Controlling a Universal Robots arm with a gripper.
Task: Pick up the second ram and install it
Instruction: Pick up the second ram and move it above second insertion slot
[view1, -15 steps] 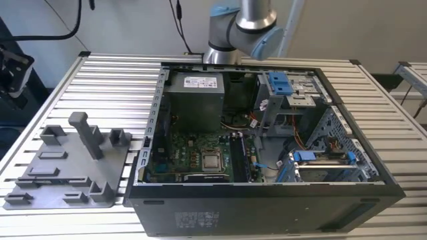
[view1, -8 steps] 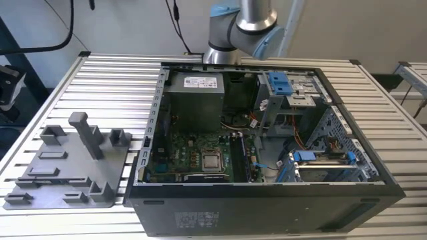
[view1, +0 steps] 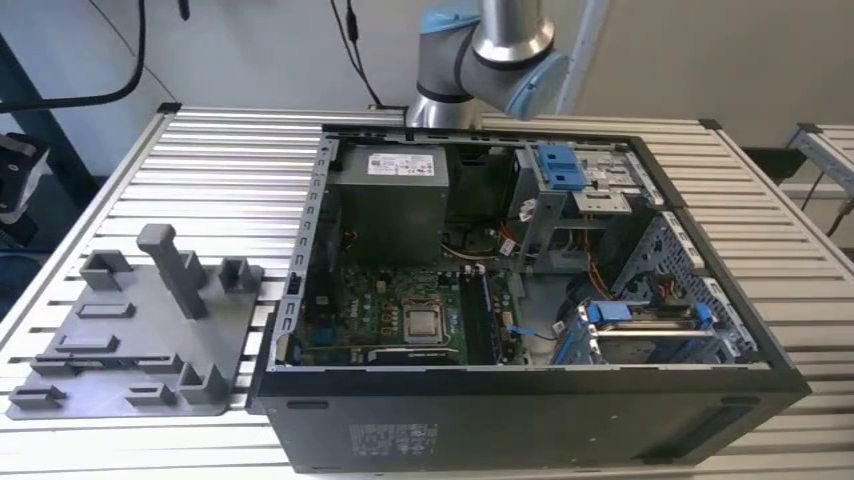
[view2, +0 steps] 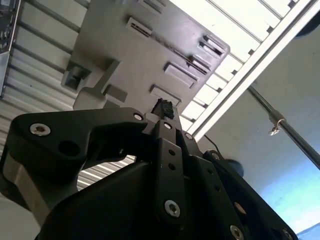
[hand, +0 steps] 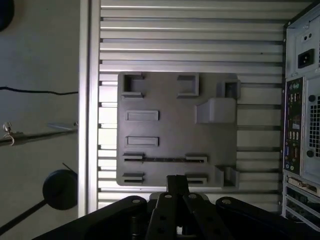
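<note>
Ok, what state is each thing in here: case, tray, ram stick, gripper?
computer case: lying on its side, side panel off, inside exposed.
holder tray: flat on the slatted table, one slot pair empty.
second ram: on edge in the holder tray's other slot pair, not picked up.
gripper: shut, above the tray's edge, apart from the ram.

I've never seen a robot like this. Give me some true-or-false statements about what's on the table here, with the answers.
1. The computer case lies open on the slatted table. True.
2. The grey holder tray sits inside the case. False: it lies on the table beside the case.
3. The gripper holds the second ram. False: the ram sits in the tray, apart from the gripper.
4. A silver processor sits on the green motherboard. True.
</note>
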